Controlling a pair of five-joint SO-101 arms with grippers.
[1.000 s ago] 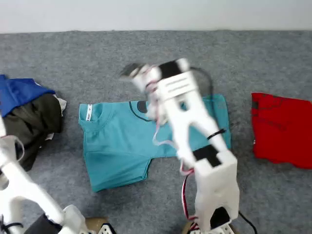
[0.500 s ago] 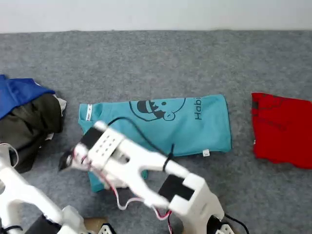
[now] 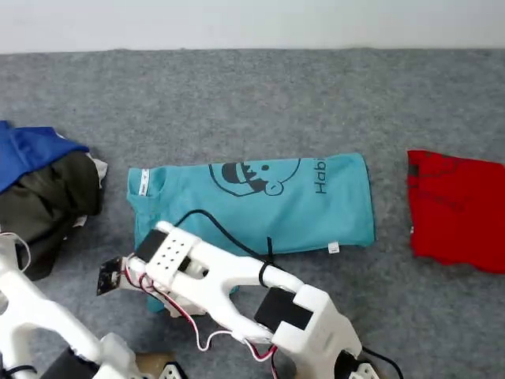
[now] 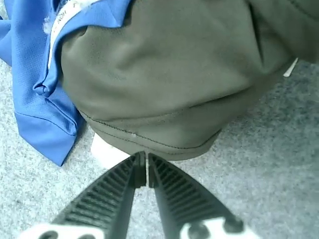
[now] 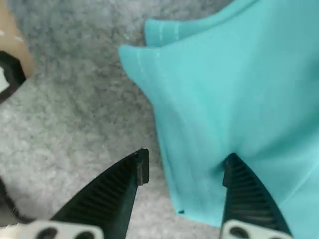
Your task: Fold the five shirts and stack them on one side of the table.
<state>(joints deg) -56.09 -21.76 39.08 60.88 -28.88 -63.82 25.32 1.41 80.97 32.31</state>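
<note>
Two arms: both work at the front-left part of the table.
Right gripper: fingers apart and straddling the teal shirt's edge, one over the cloth and one over bare table. Contact with the cloth cannot be told.
Right gripper, high view: just off the front-left corner of the teal shirt, near the front edge of the table.
Left gripper: fingers together with nothing between them, tips at the hem of the olive shirt.
Left arm: at the front-left corner of the table.
Teal shirt: mid-table, lying flat as a wide band with its printed side up. Its front-left corner sticks out toward the front.
Red shirt: folded, at the right edge, well apart from the teal shirt.
Blue shirt: unfolded, in a heap at the left edge.
Olive shirt: crumpled in the same heap, overlapping the blue shirt.
White cloth: a small piece showing under the olive hem.
</note>
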